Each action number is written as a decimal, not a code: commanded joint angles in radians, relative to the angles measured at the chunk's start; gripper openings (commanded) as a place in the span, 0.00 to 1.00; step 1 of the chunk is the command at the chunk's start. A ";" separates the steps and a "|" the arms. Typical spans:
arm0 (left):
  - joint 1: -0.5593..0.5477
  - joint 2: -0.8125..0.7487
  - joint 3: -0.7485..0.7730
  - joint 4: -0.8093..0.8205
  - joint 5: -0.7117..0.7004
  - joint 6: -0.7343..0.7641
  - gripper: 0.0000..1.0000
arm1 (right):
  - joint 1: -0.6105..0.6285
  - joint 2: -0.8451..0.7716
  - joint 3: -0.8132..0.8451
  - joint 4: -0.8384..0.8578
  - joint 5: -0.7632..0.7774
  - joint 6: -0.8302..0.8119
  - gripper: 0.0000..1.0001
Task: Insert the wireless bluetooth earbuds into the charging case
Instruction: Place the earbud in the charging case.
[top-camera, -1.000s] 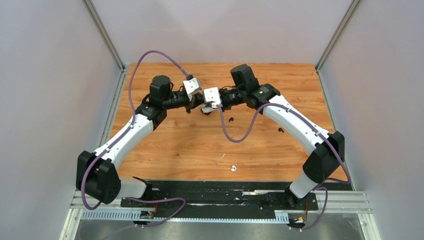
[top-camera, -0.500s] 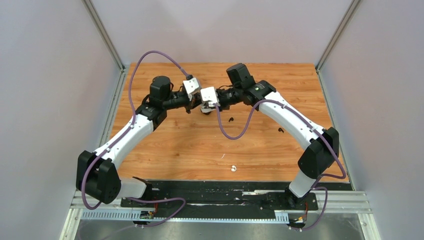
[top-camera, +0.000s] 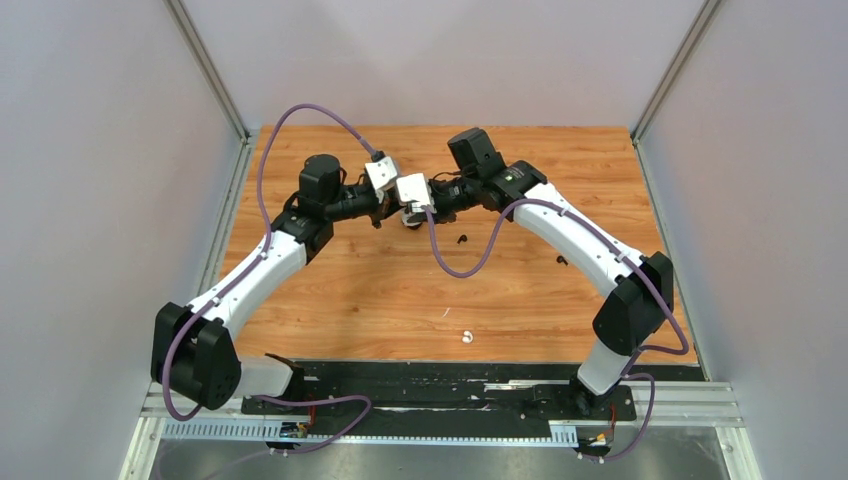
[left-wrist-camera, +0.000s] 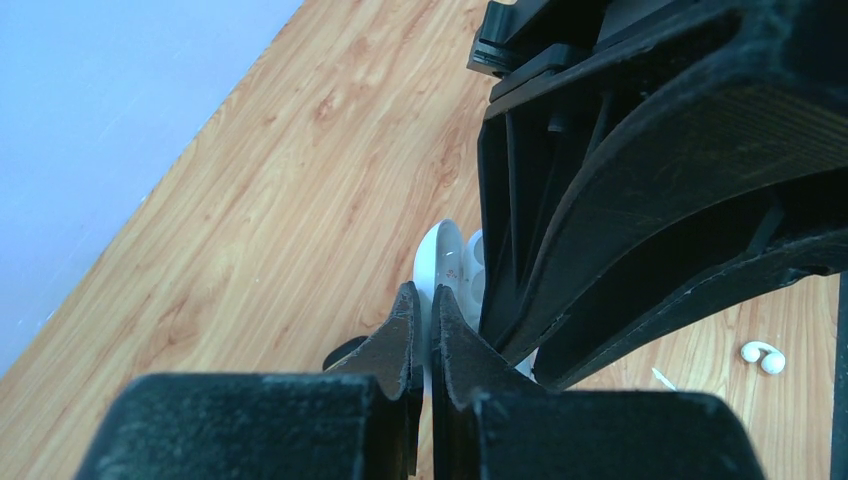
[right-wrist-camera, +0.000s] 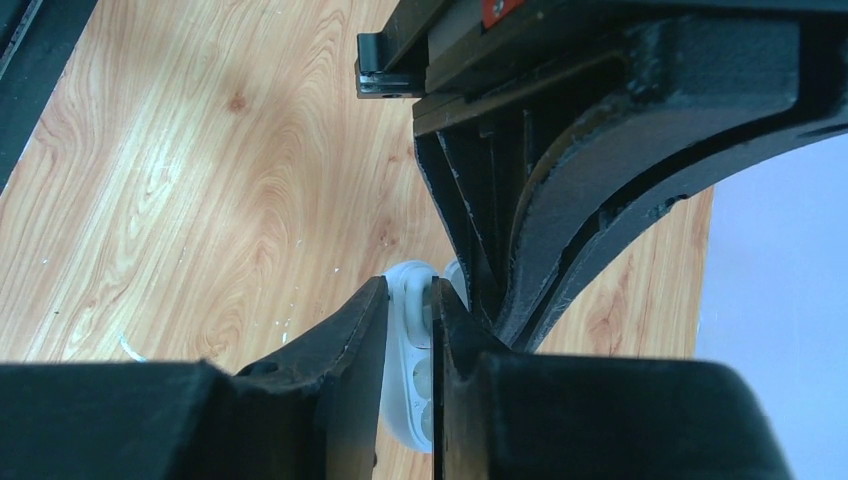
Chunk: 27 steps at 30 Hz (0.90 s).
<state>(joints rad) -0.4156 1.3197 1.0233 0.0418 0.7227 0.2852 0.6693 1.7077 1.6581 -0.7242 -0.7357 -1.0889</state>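
Left wrist, not right wrist: white earbud (left-wrist-camera: 762, 356) on table (left-wrist-camera: 300, 200).

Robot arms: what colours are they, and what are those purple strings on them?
Both the left arm and right arm have smooth white shells with chunky black joints. A purple cable loops along each one. Near each wrist sits a small white camera block. The left gripper and right gripper each have two curved black fingers, slightly scuffed. A little red label shows on one.
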 joint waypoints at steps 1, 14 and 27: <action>-0.022 -0.057 0.018 0.094 0.039 0.032 0.00 | -0.002 0.012 0.024 -0.006 0.027 0.070 0.21; -0.023 -0.057 0.012 0.076 0.039 0.053 0.00 | -0.005 -0.086 -0.069 0.154 0.067 0.154 0.28; -0.025 -0.050 0.021 0.073 0.037 0.065 0.00 | -0.008 -0.138 -0.166 0.294 0.093 0.247 0.32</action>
<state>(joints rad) -0.4305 1.3029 1.0233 0.0582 0.7269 0.3286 0.6682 1.5898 1.5013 -0.5034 -0.6575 -0.8833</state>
